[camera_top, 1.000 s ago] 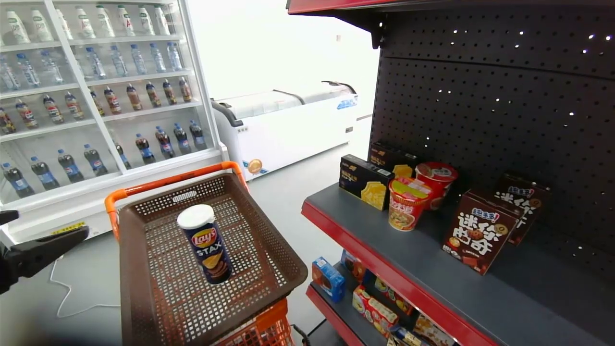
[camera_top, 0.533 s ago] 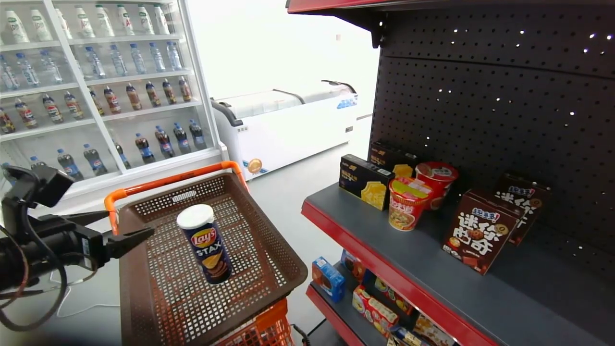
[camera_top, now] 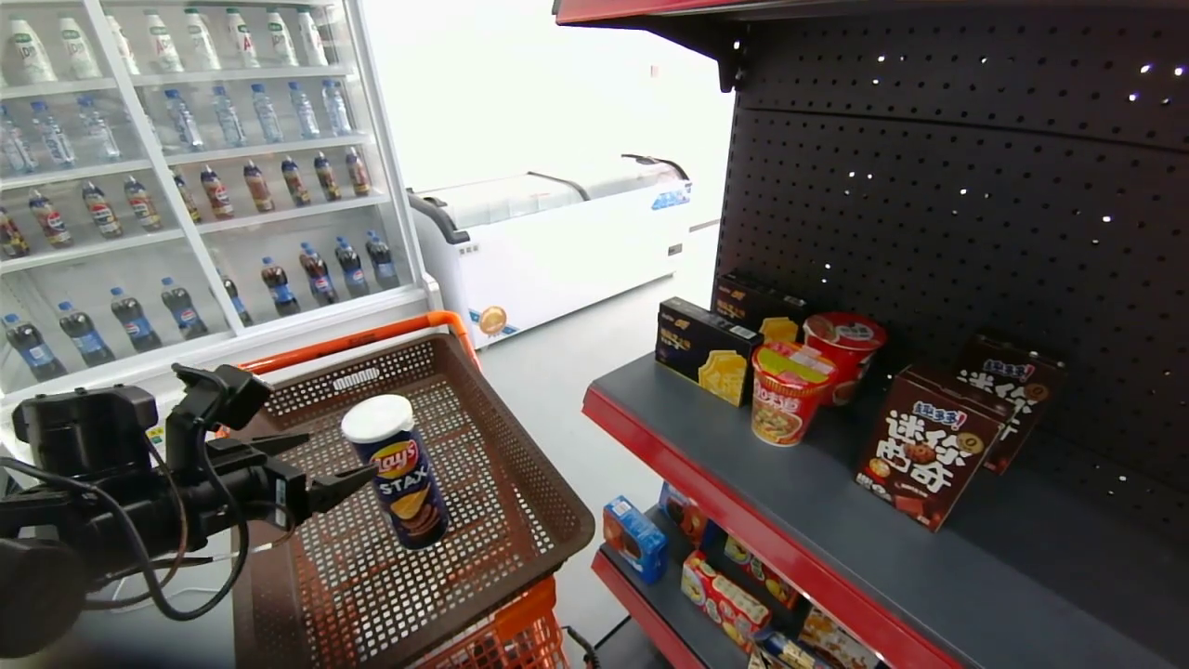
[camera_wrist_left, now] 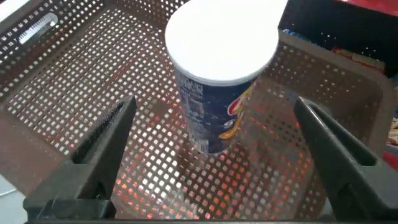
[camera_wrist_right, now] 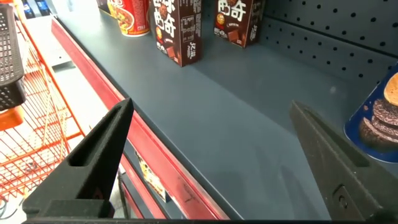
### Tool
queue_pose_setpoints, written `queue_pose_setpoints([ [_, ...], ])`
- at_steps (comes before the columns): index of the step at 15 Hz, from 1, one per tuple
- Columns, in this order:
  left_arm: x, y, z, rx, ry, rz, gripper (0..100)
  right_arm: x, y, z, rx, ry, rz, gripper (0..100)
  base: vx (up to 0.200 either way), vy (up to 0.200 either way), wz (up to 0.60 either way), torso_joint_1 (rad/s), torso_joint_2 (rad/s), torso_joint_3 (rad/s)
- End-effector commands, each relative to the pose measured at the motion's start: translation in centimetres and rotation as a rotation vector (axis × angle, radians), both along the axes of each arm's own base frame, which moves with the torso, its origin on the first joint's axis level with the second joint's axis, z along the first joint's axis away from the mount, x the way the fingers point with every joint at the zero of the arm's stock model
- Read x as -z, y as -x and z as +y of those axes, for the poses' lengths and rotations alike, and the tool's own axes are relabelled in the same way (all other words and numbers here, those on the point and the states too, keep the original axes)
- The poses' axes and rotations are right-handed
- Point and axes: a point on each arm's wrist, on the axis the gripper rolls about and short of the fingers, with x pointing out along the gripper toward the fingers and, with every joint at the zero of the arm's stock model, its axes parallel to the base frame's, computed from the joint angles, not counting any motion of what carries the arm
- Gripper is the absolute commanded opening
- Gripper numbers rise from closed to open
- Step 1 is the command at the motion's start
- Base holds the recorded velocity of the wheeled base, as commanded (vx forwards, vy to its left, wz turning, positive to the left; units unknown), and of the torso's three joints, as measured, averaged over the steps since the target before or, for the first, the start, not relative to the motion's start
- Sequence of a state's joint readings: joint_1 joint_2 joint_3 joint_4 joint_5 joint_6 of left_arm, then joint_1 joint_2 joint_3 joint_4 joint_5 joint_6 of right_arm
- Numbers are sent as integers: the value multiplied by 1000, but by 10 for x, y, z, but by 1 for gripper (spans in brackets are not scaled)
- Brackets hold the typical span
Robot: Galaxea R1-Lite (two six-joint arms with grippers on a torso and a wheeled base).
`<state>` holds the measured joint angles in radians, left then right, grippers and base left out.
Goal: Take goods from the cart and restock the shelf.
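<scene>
A dark blue chips can (camera_top: 398, 471) with a white lid stands upright in the brown basket (camera_top: 520, 483) on top of the orange cart. My left gripper (camera_top: 327, 462) is open over the basket's left side, its fingertips just left of the can. In the left wrist view the can (camera_wrist_left: 217, 81) stands between and a little beyond the two spread fingers (camera_wrist_left: 106, 149) of my left gripper (camera_wrist_left: 217, 134). My right gripper (camera_wrist_right: 214, 149) is open above the grey shelf (camera_wrist_right: 236, 130) and holds nothing.
The grey shelf (camera_top: 836, 520) with a red front edge carries black boxes (camera_top: 708, 350), noodle cups (camera_top: 788, 390) and brown cookie boxes (camera_top: 929, 446); its near right part is bare. A blue cookie pack (camera_wrist_right: 380, 115) sits on it. Drink coolers (camera_top: 186, 186) and a chest freezer (camera_top: 557, 242) stand behind.
My left arm has swung in from the left edge over the basket, bringing its open gripper right up beside the chips can. The can has stayed put.
</scene>
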<state>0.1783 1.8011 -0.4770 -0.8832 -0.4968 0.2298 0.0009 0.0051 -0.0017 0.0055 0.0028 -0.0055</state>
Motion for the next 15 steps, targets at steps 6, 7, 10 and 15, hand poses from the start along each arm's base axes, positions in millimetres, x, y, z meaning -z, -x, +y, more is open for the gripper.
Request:
queue_pose_setpoints([
  [6, 53, -41, -18, 4, 17, 37, 100, 0, 0, 0, 1, 1, 0, 100, 0, 0, 0, 0, 0, 0],
  [7, 57, -42, -18, 8, 9, 41, 100, 0, 0, 0, -1, 1, 2, 100, 0, 0, 0, 0, 0, 0],
  [10, 65, -51, -26, 28, 1, 21, 100, 0, 0, 0, 1, 1, 2, 100, 0, 0, 0, 0, 0, 0],
  [15, 72, -70, -29, 48, 4, -18, 100, 0, 0, 0, 1, 1, 0, 100, 0, 0, 0, 0, 0, 0],
])
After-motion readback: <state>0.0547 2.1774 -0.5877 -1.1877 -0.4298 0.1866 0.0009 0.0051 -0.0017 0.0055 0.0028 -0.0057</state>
